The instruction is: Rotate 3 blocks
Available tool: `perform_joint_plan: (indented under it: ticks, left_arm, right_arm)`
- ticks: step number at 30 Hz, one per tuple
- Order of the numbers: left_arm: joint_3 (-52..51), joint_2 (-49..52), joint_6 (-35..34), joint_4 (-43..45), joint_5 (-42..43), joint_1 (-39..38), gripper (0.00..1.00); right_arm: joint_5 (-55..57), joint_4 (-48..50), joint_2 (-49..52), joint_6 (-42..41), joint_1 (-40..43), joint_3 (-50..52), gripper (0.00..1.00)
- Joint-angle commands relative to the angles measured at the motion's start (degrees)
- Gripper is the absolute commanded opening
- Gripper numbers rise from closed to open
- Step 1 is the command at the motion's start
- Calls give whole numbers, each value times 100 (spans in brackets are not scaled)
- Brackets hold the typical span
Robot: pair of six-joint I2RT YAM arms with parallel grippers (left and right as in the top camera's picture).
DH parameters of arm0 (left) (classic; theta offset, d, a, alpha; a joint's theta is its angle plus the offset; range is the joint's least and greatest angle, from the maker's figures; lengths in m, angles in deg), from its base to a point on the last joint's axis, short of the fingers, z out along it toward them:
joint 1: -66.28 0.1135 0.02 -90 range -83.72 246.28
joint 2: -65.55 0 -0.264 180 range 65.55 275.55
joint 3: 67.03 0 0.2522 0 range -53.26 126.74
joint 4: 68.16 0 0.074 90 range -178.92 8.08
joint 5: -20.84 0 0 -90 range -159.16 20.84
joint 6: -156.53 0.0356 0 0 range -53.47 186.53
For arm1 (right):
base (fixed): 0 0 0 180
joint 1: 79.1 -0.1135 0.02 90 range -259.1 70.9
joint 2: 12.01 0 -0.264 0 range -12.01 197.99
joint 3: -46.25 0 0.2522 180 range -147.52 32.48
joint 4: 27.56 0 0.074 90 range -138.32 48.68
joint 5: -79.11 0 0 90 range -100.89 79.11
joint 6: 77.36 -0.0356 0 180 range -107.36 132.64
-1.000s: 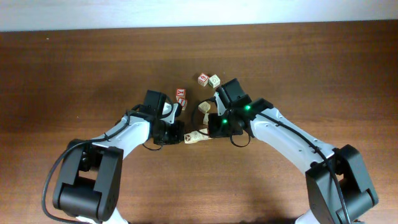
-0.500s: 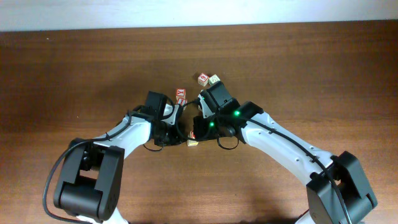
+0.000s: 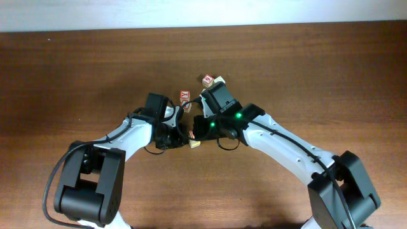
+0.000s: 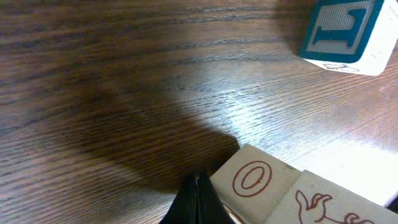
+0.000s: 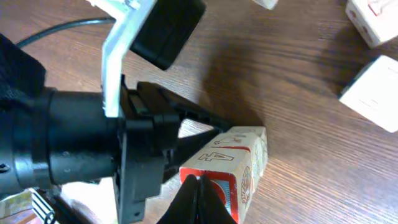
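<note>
Block (image 5: 239,155), flanked by tips of left gripper (image 4: 196,198) and right gripper (image 5: 199,194), both jaws closed, empty. Risk: tips slip, block skids unrotated.

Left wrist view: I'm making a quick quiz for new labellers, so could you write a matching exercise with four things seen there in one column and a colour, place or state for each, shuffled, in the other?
Things:
1. O block
2. framed-letter block
3. left gripper
4. table

Descriptions:
A. blue-green print, top right corner of the view
B. jaws shut, at the bottom edge
C. red print, close beside the gripper's tip
D. dark brown wood grain

Pairs: 1-C, 2-A, 3-B, 4-D
</note>
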Motion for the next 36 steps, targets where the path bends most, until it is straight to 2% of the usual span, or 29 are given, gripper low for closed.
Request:
perform_joint_plan:
  ticks: [1, 14, 16, 22, 27, 30, 36]
  left_arm:
    - [76, -59, -35, 52, 743, 2, 0]
    - [138, -59, -55, 15, 577, 160, 0]
    - [138, -59, -483, -11, 280, 168, 0]
    - [138, -59, -680, -61, 127, 179, 0]
    - [608, -59, -671, -50, -302, 894, 0]
    - [758, -59, -671, -50, -302, 1161, 0]
    - [758, -59, -671, -50, -553, 1169, 0]
  right_arm:
    - [201, -57, 439, -42, -201, 118, 4]
    - [356, -247, 476, -315, -199, 195, 4]
    - [356, -243, 485, -315, -199, 195, 4]
    - [352, -221, 551, -356, -199, 195, 4]
    - [323, -138, 549, -332, -199, 166, 4]
    - [323, -297, 492, -282, -199, -90, 4]
    - [332, -726, 457, 15, -199, -822, 5]
